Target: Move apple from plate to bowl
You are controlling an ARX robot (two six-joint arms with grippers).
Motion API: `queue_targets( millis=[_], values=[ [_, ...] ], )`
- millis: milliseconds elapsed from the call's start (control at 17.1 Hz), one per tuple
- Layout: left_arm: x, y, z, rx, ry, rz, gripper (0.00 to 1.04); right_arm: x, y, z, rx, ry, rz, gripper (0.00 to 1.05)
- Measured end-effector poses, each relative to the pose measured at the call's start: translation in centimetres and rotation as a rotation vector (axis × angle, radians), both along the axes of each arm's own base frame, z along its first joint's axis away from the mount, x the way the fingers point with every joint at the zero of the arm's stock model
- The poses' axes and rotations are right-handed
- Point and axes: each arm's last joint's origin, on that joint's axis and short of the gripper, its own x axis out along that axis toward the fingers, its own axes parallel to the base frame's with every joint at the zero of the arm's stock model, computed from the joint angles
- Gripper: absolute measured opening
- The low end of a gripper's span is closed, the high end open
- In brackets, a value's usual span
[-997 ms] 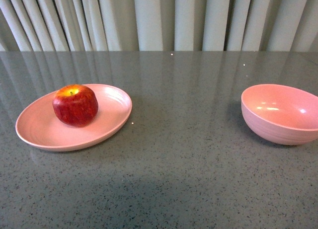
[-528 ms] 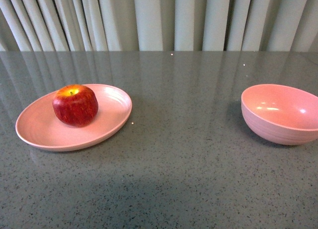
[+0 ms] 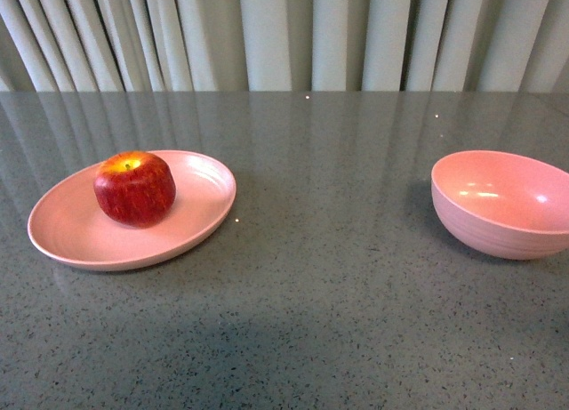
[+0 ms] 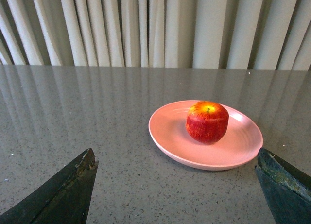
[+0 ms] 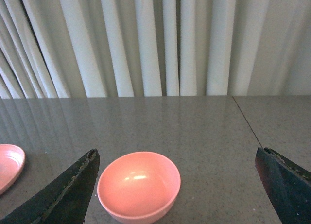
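The left hand (image 4: pixel 176 155) has two near-black, wedge-shaped fingers (image 4: pixel 63 195) that taper to blunt tips with scuffed, greyish edges. The right hand (image 5: pixel 177 153) has matching dark fingers (image 5: pixel 286 185), similarly worn.

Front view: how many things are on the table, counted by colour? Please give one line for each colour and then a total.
Pink: 2 (the plate and the bowl)
Red: 1 (the apple, which sits on the plate)
Total: 3
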Motion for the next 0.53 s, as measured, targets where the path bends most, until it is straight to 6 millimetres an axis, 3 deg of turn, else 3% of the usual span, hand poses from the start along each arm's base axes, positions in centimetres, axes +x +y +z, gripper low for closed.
queue_targets(
  millis=[117, 235, 352, 528],
  values=[
    [0.0, 0.0, 0.0, 0.000, 0.000, 0.000, 0.98, 4.0, 0.2, 2.2, -0.025, 0.055, 0.029, 0.98],
    [0.0, 0.0, 0.0, 0.000, 0.000, 0.000, 0.98, 9.1, 0.3, 2.8, -0.038, 0.215, 0.044, 0.98],
    [0.0, 0.0, 0.0, 0.000, 0.000, 0.000, 0.98, 14.2, 0.0, 1.8, -0.033, 0.403, 0.034, 0.98],
    [0.0, 0.0, 0.0, 0.000, 0.000, 0.000, 0.98, 18.5, 0.0, -1.3, -0.010, 0.639, 0.027, 0.98]
  ],
)
